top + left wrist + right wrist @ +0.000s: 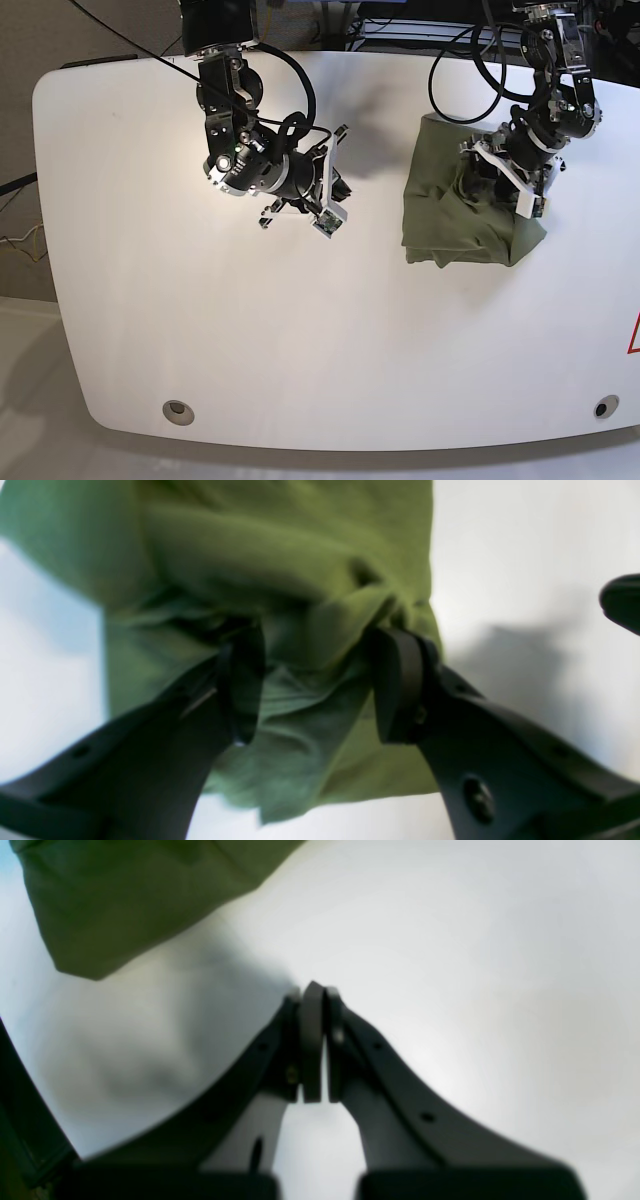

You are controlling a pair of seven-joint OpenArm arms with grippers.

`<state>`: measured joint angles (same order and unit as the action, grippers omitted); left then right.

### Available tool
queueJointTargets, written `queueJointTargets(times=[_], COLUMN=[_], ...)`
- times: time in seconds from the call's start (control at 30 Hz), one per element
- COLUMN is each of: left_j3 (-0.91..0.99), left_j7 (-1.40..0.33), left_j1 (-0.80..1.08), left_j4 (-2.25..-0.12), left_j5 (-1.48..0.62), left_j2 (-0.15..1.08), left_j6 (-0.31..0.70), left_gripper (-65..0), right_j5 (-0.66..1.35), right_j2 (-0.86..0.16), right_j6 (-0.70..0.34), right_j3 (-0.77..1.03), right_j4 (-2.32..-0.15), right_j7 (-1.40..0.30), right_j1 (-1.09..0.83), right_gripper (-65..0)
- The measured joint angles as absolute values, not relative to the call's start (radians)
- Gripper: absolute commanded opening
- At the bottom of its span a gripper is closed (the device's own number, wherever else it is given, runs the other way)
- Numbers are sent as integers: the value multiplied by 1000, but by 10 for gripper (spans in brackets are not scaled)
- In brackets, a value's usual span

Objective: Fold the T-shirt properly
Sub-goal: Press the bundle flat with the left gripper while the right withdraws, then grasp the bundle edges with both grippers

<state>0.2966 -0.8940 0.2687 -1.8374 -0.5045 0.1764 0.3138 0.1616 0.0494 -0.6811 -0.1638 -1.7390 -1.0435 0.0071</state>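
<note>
White bench (200, 330); T-shirt (450, 215) bundled compact at three o'clock, rumpled, needs tidying. Left pincer (315, 680) gapes astride cloth, gripping nothing; right pincer (314, 1040) is clamped empty.

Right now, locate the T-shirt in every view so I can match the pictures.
Left wrist: the T-shirt fills the upper middle, bunched between the open left gripper fingers.
Right wrist: only a corner at top left, apart from the shut right gripper.
Base: right of centre, under the left arm.
Shared landmark: the white table.

Olive-green T-shirt (450, 215), folded into a rumpled bundle on white table
</note>
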Motion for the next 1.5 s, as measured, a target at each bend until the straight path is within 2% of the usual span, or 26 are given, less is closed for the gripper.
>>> queueJointTargets(times=[0.47,0.97,1.23,1.5], left_j3=[339,345,434,515], left_j7=[-894,-894,-896,-890], left_j1=[265,264,305,338], left_j4=[-1905,-1915,-1915,-1916], left_j5=[-501,-505,-508,-510], left_j2=[181,214,242,256], left_j6=[314,310,279,270], left_gripper=[-324,-324,-322,-322], right_j5=[161,165,162,160], right_j2=[50,47,46,70], right_j6=[-681,-685,-685,-682], right_j3=[-183,-378,-418,-457], right_j4=[-1739,-1739,-1729,-1616], right_j7=[-1044,-1043,-1045,-1041], right_j1=[10,27,40,89], right_gripper=[-645,-645,-645,-645])
